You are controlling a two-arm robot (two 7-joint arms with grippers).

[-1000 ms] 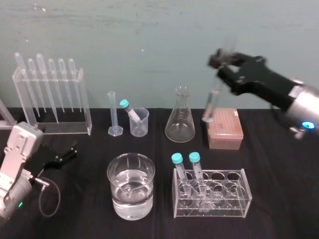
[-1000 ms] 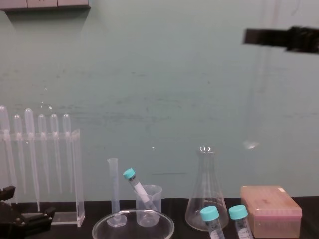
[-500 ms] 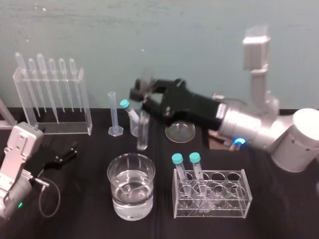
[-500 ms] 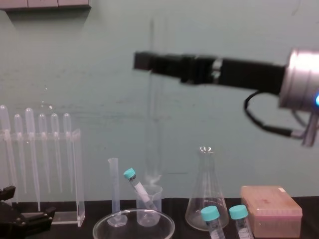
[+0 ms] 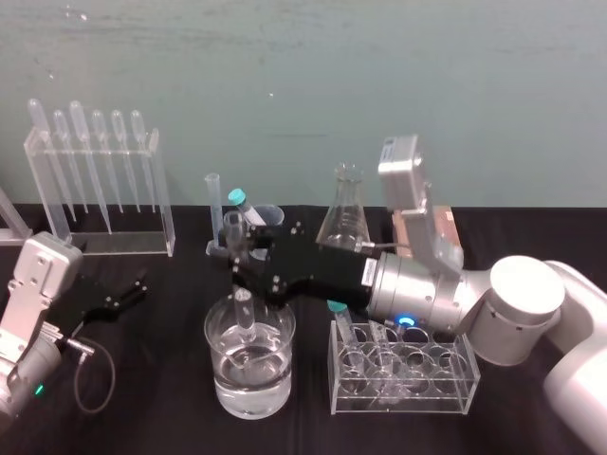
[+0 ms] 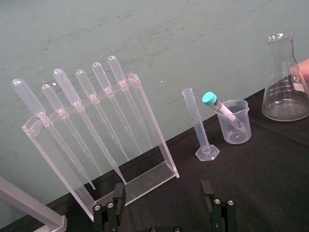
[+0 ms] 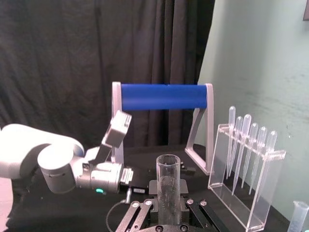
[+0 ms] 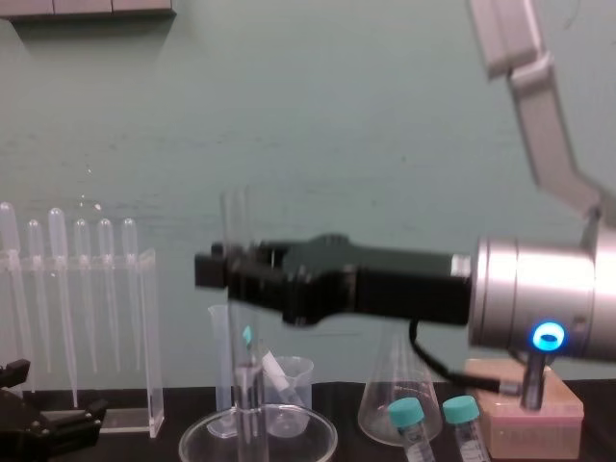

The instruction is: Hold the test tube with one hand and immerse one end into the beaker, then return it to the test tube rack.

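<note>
While the left gripper (image 5: 128, 292) lies parked at the lower left of the head view, jaws spread wide just as before, the beaker (image 5: 220, 370) stands at the lower centre, holding water (image 5: 256, 368). Half a second ago the test tube (image 5: 244, 311) hung higher and farther back, by the graduated cylinder (image 5: 212, 204). Now it stands nearly upright with its lower end inside the beaker's rim; whether it reaches the water I cannot tell. The right gripper (image 5: 234, 254) has come down and forward, clamped on the tube's upper part. Beside the beaker, right of centre, the test tube rack (image 5: 442, 224) sits partly hidden behind the right arm (image 5: 427, 289).
</note>
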